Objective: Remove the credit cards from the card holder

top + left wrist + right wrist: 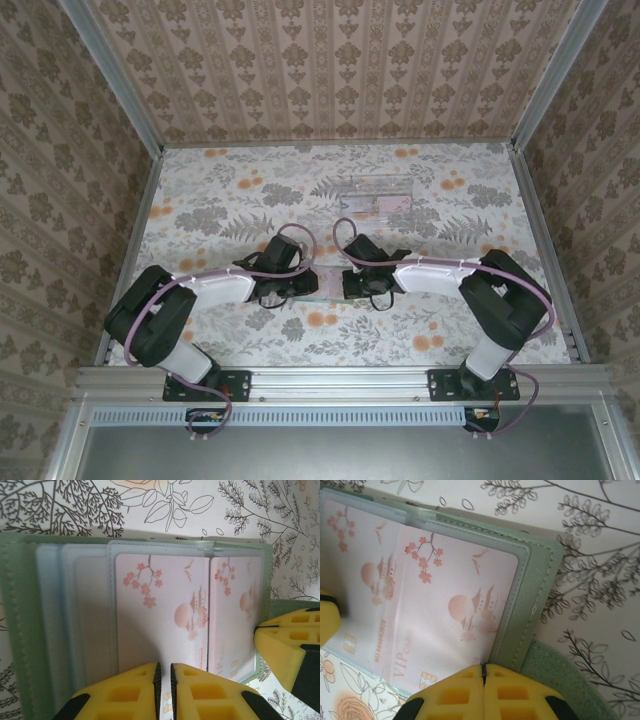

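- I count two pincers. My left pincer point(164, 692) has its yellow fingers almost together. There is just a thin gap between them. A clear pocket and its pink card show through that gap, beneath the fingertips, and I do not see it pinching the card holder point(20, 630).
- My right pincer point(483, 680) has its fingers pressed tight together, right at the holder's green edge. I cannot tell if a thin bit of pocket is caught between them.
- I count one card holder. It lies open on the counter point(230, 200), between the two pincers.
- I count two pink cards with blossoms on them, both inside clear pockets. One card point(160, 605) is straight ahead of my left pincer. The other card point(237, 610) is to that pincer's right, next to my right pincer's finger.
- I count one clear tray point(360, 185), well past both pincers. Something pale lies in it, too small to make out.
- The bottoms of both cards are at least partly in view past the yellow fingers.
- To the left of my left pincer, cloudy pockets overlap, and I cannot count them.
- From above, the arms cover most of the holder.
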